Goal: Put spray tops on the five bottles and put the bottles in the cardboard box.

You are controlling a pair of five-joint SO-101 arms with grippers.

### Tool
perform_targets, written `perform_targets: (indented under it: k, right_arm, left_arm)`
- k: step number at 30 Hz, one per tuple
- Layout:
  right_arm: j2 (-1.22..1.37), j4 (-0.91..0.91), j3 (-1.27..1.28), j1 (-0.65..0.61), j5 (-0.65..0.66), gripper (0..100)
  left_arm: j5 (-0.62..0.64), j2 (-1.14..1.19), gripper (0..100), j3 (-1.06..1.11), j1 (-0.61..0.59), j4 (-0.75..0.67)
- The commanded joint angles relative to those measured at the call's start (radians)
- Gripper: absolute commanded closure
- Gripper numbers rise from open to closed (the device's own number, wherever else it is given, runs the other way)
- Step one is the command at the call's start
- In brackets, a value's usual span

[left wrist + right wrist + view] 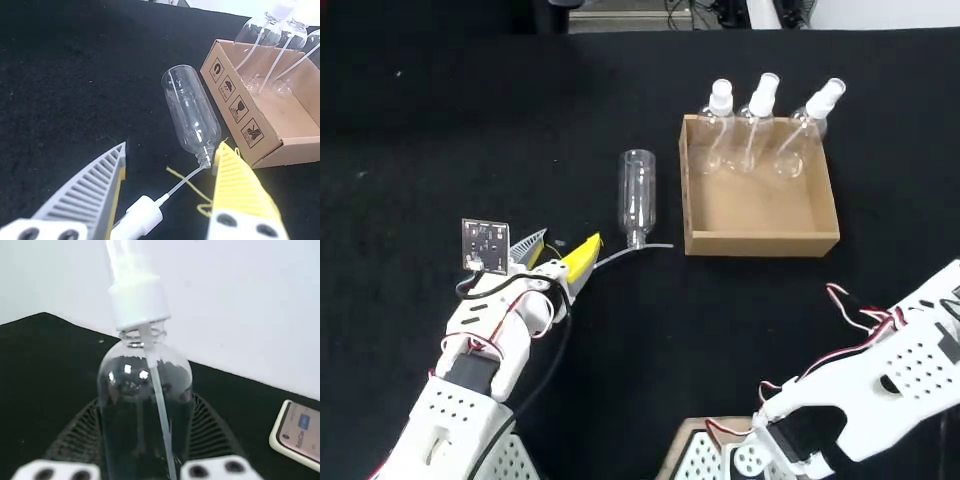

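Now the left end effector (172, 150) stands open low over the black bench (440, 120). Its grey and yellow fingers sit on either side of a small white plastic spray top (142, 215) lying toward the near left corner. The top's thin translucent dip tube (632, 251) runs past the mouth of a clear, empty plastic bottle (636, 195), which lies on its side near the bench's middle with its neck toward the near edge. The tube looks to pass beside the mouth, not into it.

Just beside that bottle, toward the right edge, sits the shallow brown cardboard box (760, 243), with three capped clear bottles (750, 135) leaning on its far wall. The right end effector (142, 440) is closed around another clear bottle with its white top on (142, 390), held upright.

The loose bottle is probably very light, thin-walled and smooth. It should roll or skid at a nudge and dent under a hard squeeze, so the middle of its barrel seems the safest hold. The spray top is best taken by its stiff head, since the tube looks limp and would bend.
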Motion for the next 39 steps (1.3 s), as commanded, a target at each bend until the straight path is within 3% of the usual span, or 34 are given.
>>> perform_targets:
  k: [1, 18, 30, 36, 39]
  right_arm:
    - [-0.010, -0.029, -0.065, 0.012, -0.005, 98.6]
    - [0.134, -0.029, -0.311, -0.014, 0.002, 98.6]
    - [0.209, -0.029, -0.329, -0.009, 0.003, 98.5]
    - [0.211, -0.029, -0.298, -0.012, -0.002, 85.6]
    - [0.205, -0.029, -0.278, -0.014, -0.003, 84.1]
  left_arm:
    - [-0.012, -0.012, 73, -0.004, 0.012, -0.025]
    - [-0.012, -0.009, 73, -0.002, 0.012, -0.026]
    - [-0.012, -0.011, 73, -0.002, 0.013, -0.026]
    - [-0.012, -0.011, 73, -0.002, 0.013, -0.026]
    - [-0.012, -0.009, 73, -0.002, 0.013, -0.026]
